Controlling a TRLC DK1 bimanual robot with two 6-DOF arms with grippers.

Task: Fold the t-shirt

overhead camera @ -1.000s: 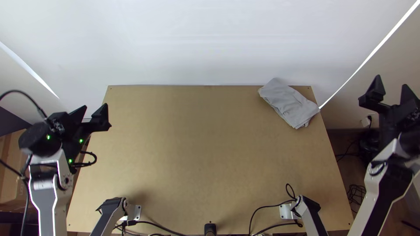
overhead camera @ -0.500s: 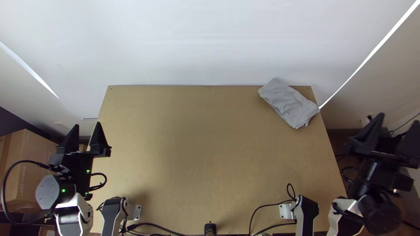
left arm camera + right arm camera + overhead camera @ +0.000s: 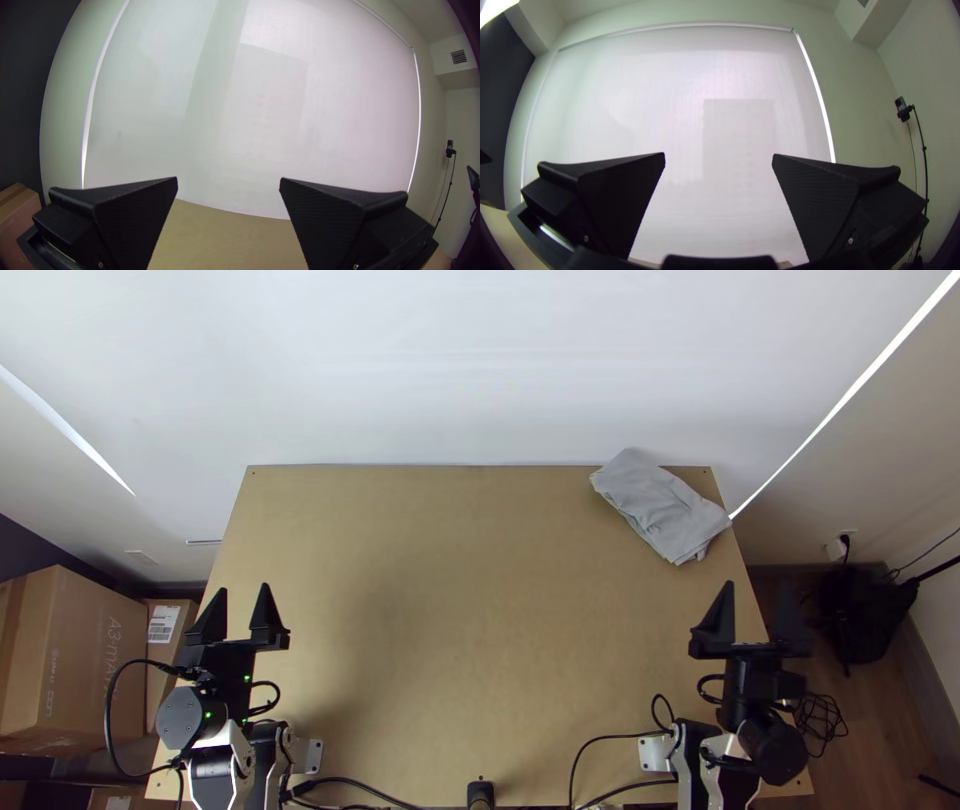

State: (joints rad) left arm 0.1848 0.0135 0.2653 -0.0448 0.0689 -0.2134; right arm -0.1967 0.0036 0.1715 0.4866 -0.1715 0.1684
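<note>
Left gripper, with two wide flat black fingers, is held open above the left side of the light wooden table, nearer its near edge than its far one; nothing is gripped. Right gripper, of the same black two-fingered form, is likewise held open, its fingers well parted and nothing held between them. It is seen at the table's right edge. Both grippers are pointed towards the table's far side and are well apart from the cloth.

T-shirt, light grey fabric: located at the table's far right corner. It is folded into a compact, roughly oblong packet, laid slantwise, with creases seen on its upper face. One end is extended past the table's far edge; the other is placed at the right edge. It is touched by neither gripper.

Surroundings: brown cardboard boxes are stacked beyond the table's left edge. Black bag and a loose coil of thin black cable are found on the floor past its right edge. Black cables are strung along the near edge.
</note>
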